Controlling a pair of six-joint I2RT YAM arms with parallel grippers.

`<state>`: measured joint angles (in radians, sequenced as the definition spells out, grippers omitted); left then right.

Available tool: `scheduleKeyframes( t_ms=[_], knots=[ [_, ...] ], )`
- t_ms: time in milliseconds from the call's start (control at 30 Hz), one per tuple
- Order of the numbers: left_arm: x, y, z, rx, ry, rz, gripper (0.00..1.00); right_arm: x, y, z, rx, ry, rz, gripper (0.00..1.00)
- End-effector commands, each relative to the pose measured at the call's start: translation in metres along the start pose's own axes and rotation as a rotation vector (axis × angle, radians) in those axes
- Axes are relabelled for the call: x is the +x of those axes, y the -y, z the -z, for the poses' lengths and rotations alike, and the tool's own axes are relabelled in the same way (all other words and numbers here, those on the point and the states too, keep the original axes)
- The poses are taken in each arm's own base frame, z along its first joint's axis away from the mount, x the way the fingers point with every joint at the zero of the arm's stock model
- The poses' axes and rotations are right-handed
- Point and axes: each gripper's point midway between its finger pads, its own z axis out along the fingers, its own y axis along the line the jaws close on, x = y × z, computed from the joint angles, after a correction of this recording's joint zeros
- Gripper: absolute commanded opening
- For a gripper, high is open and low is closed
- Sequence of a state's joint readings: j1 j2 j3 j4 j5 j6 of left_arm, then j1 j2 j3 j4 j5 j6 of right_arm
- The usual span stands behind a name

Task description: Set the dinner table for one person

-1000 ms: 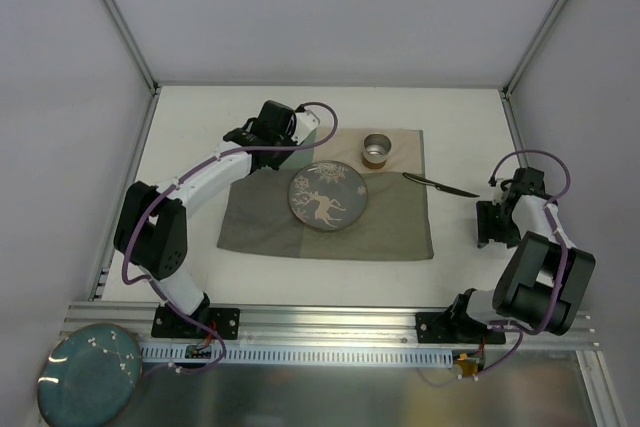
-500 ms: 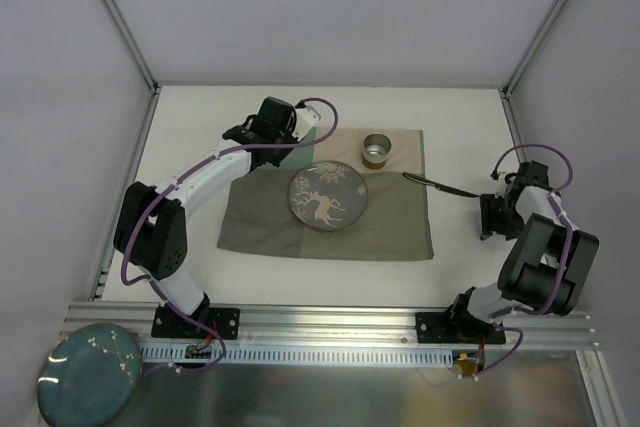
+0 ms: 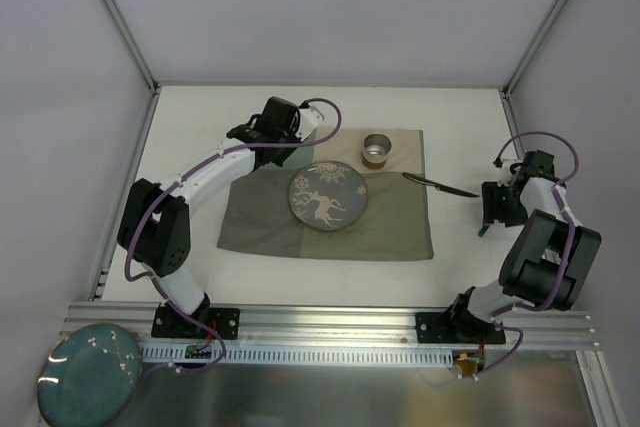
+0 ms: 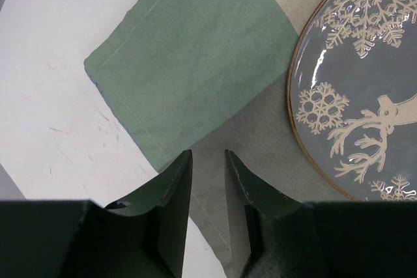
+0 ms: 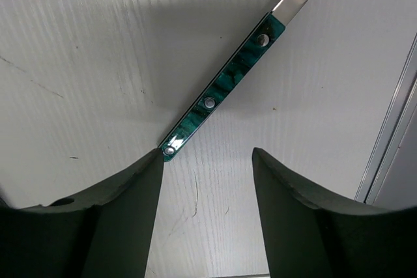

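Observation:
The white dinner table [image 3: 190, 147] carries a green-and-beige cloth mat [image 3: 390, 222]. On the mat sit a grey reindeer plate [image 3: 328, 197] and a small metal cup [image 3: 377, 148]. A knife [image 3: 440, 184] lies across the mat's right edge. In the right wrist view another utensil's green handle [image 5: 221, 89] lies on the table [image 5: 85, 63], its end beside my left fingertip. My right gripper [image 3: 487, 212] [image 5: 207, 154] is partly open and empty. My left gripper [image 3: 298, 135] [image 4: 208, 161] hovers over the mat's back-left part [image 4: 189, 56], jaws slightly apart and empty. The plate [image 4: 365, 96] is to its right.
An aluminium frame bar [image 5: 391, 128] runs close to the right of my right gripper. A teal plate [image 3: 88, 372] lies off the table at the near left, beside the base rail [image 3: 330, 322]. White walls enclose the table.
My right gripper has moved away from me, up to the green handle's end. My left gripper has shifted only slightly to the right over the mat's corner.

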<state>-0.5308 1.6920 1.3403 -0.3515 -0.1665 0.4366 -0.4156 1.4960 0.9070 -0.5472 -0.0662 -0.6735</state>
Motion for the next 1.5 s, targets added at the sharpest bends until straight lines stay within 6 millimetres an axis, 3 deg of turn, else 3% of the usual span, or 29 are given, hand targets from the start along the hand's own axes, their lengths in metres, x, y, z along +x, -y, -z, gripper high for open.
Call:
scheduleKeyframes(
  t_ms=[0, 200, 267, 400, 533, 767, 1133, 1467],
  knots=[
    [-0.011, -0.002, 0.004, -0.009, 0.011, 0.001, 0.27, -0.009, 0.000, 0.013, -0.014, 0.031, -0.004, 0.60],
    [-0.012, -0.002, 0.002, -0.009, 0.011, 0.004, 0.26, -0.017, 0.011, 0.011, 0.071, 0.098, -0.079, 0.63],
    [-0.012, -0.001, 0.001, -0.006, 0.011, 0.006, 0.26, -0.021, 0.015, 0.008, 0.106, 0.136, -0.151, 0.70],
    [-0.010, 0.000, 0.001, -0.001, 0.008, 0.008, 0.26, -0.031, 0.027, 0.017, 0.182, 0.202, -0.244, 0.74],
    [-0.011, 0.000, 0.002, 0.002, 0.014, 0.010, 0.25, -0.036, 0.020, 0.018, 0.145, 0.244, -0.320, 0.74],
    [-0.014, 0.003, 0.002, 0.018, 0.026, 0.014, 0.25, -0.035, -0.003, -0.001, 0.019, 0.209, -0.422, 0.73],
    [-0.014, 0.006, -0.001, 0.032, 0.022, 0.017, 0.25, -0.019, -0.009, -0.025, 0.007, 0.098, -0.464, 0.73],
    [-0.011, 0.009, -0.004, 0.039, 0.012, 0.015, 0.25, -0.017, -0.008, -0.030, 0.012, 0.084, -0.447, 0.68]
  ],
)
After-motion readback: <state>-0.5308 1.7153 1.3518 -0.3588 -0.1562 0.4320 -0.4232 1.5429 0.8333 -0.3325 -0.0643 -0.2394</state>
